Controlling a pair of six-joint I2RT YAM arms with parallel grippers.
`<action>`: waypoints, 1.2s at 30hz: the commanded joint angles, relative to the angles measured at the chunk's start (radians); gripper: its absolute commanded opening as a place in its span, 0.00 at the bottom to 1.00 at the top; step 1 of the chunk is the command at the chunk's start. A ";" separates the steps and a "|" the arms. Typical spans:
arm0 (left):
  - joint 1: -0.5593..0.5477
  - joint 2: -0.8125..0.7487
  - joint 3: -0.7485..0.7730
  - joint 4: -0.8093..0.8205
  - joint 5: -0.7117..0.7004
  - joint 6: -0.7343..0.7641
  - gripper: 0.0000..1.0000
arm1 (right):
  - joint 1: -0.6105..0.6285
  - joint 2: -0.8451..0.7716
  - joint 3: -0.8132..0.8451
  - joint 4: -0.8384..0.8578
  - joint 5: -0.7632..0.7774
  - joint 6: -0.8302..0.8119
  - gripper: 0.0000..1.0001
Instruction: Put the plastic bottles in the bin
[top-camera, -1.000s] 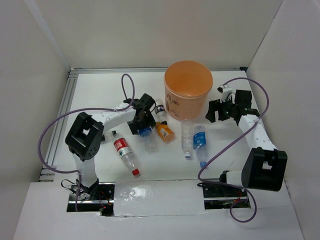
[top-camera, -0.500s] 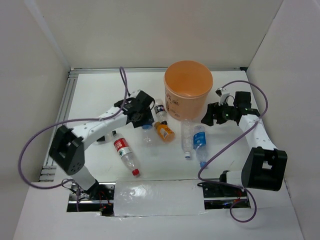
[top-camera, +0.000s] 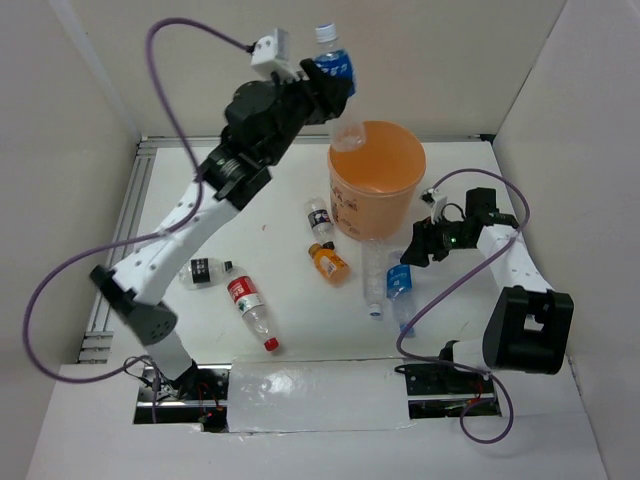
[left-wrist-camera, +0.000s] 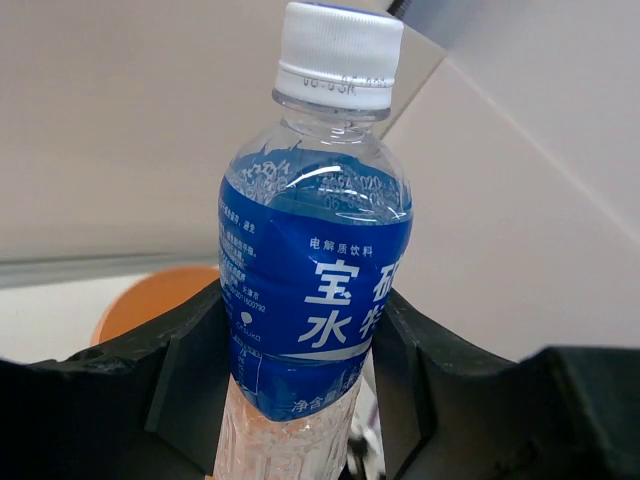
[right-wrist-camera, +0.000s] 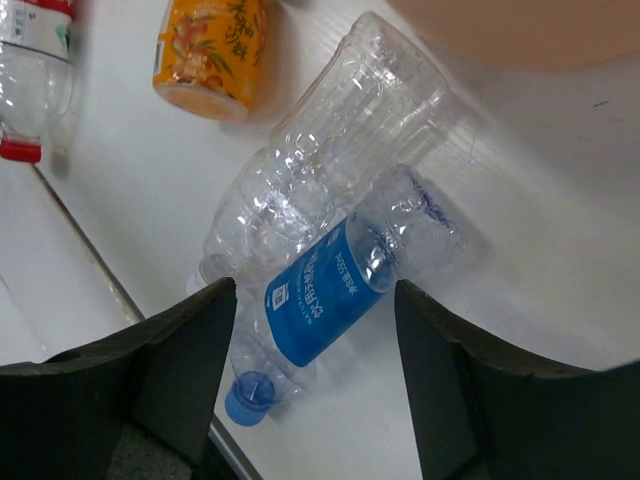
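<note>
My left gripper (top-camera: 322, 92) is shut on a blue-labelled clear bottle (top-camera: 336, 70) with a white cap, held upright high above the far-left rim of the peach-orange bin (top-camera: 376, 215). In the left wrist view the bottle (left-wrist-camera: 315, 280) sits between the black fingers (left-wrist-camera: 190, 370), with the bin (left-wrist-camera: 150, 300) below. My right gripper (top-camera: 415, 248) is open, hovering over a blue-labelled bottle (right-wrist-camera: 335, 285) lying against an unlabelled clear bottle (right-wrist-camera: 330, 170). On the table also lie an orange bottle (top-camera: 328, 262), a red-labelled bottle (top-camera: 250, 305) and two black-white-labelled bottles (top-camera: 320, 218) (top-camera: 200, 272).
White walls close the table in on the left, back and right. A metal rail (top-camera: 125, 220) runs along the left edge. Purple cables loop from both arms. The bin's wall (right-wrist-camera: 520, 30) stands just beyond the bottles under my right gripper.
My left arm has lifted the blue-labelled bottle from the table to high above the bin's rim. My right gripper has moved left and nearer, over the two bottles in front of the bin.
</note>
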 joint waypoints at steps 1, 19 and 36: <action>-0.008 0.237 0.156 0.126 -0.019 0.095 0.18 | -0.007 0.024 0.061 -0.089 -0.003 -0.061 0.72; -0.048 0.453 0.231 0.108 -0.086 0.208 0.98 | 0.081 0.191 0.068 -0.089 0.169 0.051 0.76; -0.112 -0.265 -0.739 0.087 -0.174 0.079 1.00 | 0.058 0.250 0.036 0.040 0.346 0.320 0.32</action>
